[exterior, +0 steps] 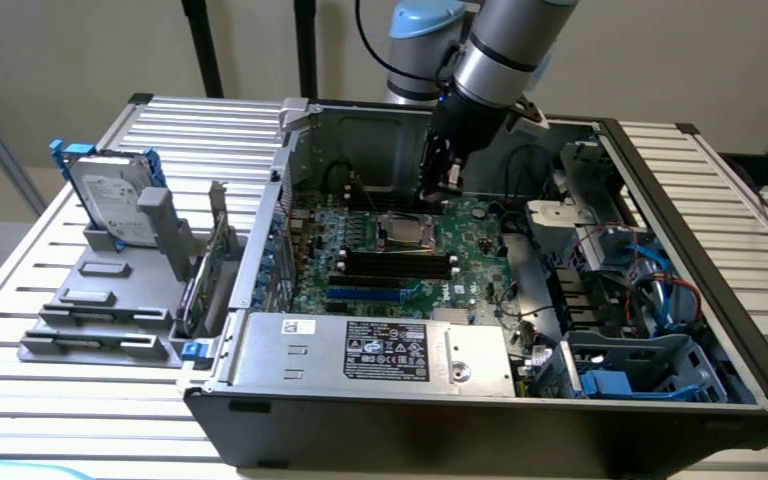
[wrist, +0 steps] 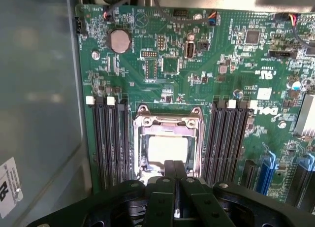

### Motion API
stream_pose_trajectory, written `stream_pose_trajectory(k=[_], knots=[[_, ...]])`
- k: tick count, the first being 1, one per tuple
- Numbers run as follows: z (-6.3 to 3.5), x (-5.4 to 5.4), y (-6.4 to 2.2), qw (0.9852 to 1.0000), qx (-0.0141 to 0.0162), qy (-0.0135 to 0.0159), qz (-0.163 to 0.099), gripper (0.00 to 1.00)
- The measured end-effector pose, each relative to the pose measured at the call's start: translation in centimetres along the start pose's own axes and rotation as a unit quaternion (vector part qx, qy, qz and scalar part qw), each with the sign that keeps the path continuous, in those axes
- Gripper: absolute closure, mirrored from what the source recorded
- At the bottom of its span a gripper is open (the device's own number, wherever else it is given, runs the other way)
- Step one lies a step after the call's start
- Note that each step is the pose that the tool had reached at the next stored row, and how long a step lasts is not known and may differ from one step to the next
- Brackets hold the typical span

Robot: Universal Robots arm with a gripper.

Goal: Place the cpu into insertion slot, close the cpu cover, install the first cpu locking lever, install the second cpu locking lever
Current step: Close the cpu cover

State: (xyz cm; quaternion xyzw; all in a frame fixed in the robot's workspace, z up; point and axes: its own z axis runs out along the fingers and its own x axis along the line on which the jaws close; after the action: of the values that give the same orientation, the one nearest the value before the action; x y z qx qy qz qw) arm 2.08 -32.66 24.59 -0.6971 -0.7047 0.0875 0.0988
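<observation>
**Now at the socket: pincer shut above the seated chip**

Seen from the room, an open computer case (exterior: 518, 420) lies on its side on a slatted metal worktop (exterior: 51, 405), and the silver arm (exterior: 498, 50) reaches down into it from above. Its pincer (exterior: 438, 188) hangs low over the green circuit board (exterior: 471, 225), just beside the insertion slot (exterior: 406, 233) on the side farther from the grey power-supply box (exterior: 371, 350).

From the wrist camera the two black fingers (wrist: 167, 170) stand pressed together with only a thin seam between them and nothing visible in their grip. Their tips sit at the edge of the slot. The cpu (wrist: 167, 148) lies flat inside the slot, its pale metal top catching the light. The cpu cover (wrist: 167, 120) shows as a silvery frame around the chip — whether it lies fully down cannot be told from either camera.

Long black memory slots (wrist: 110, 138) flank the slot on both sides, and a round coin battery (wrist: 118, 40) sits farther out on the board. On the exterior view's left, a hard drive (exterior: 104, 195) in a blue carrier stands upright on the worktop, well apart from the case.
</observation>
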Motion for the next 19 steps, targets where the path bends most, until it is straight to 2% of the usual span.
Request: stream_pose_trajectory(k=[4, 12, 19], knots=[[0.63, -0.1, -0.85, 1.0, 0.0035, -0.0001, 0.0, 0.89], [2.1, -0.3, -3.1, 0.9999, 0.0115, 0.0001, 0.0, 0.89], [3.38, -0.4, -3.22, 0.9999, 0.012, 0.0001, 0.0, 0.89]])
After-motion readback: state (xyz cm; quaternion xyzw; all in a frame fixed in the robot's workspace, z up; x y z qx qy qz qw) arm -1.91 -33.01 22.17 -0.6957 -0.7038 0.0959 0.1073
